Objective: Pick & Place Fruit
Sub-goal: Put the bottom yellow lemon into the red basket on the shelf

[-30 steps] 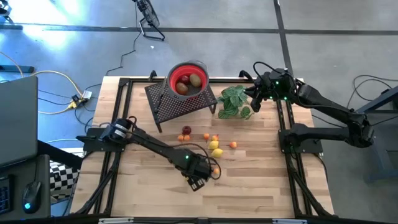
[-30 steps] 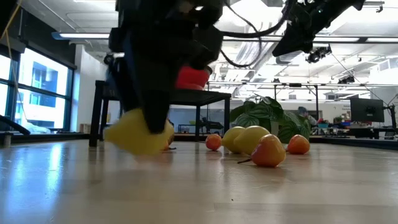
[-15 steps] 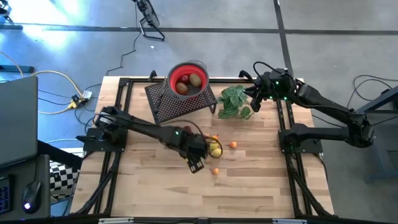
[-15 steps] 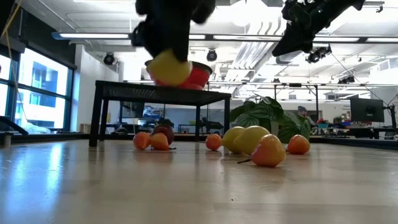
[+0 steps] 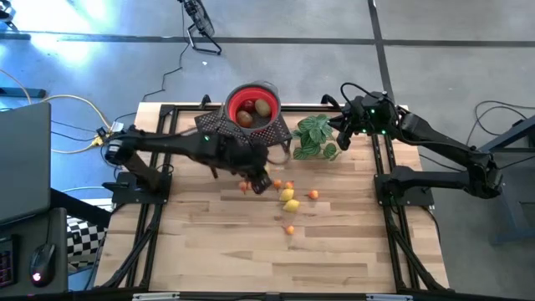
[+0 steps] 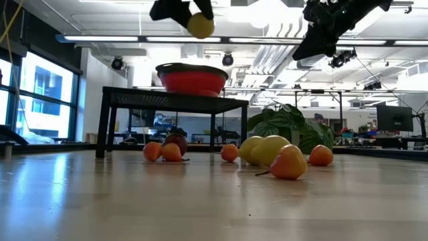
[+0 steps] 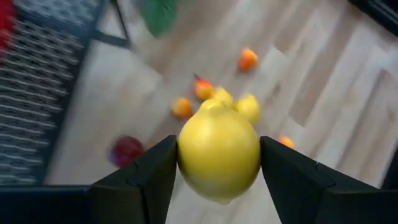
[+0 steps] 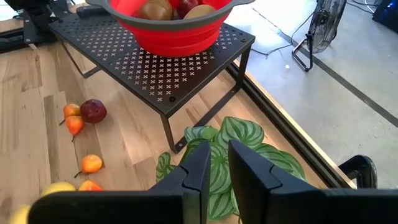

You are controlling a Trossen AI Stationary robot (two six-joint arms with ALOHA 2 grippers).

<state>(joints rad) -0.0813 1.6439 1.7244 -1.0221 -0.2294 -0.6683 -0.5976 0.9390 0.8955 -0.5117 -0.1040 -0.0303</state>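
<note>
Between the two dark fingers of the left gripper sits a smooth yellow toy lemon, pinched on both sides and carried high in the air, above the level of the red collapsible bowl in the low view. That bowl stands on a black perforated metal stand and holds dark red and brownish-green pieces. On the pale wooden table below lie the loose fruit: two more yellow lemons, several small orange balls and one dark red piece beside the stand. A green leafy plant lies just right of the stand. Above it hangs the right gripper, fingers drawn nearly together with nothing between them.
</note>
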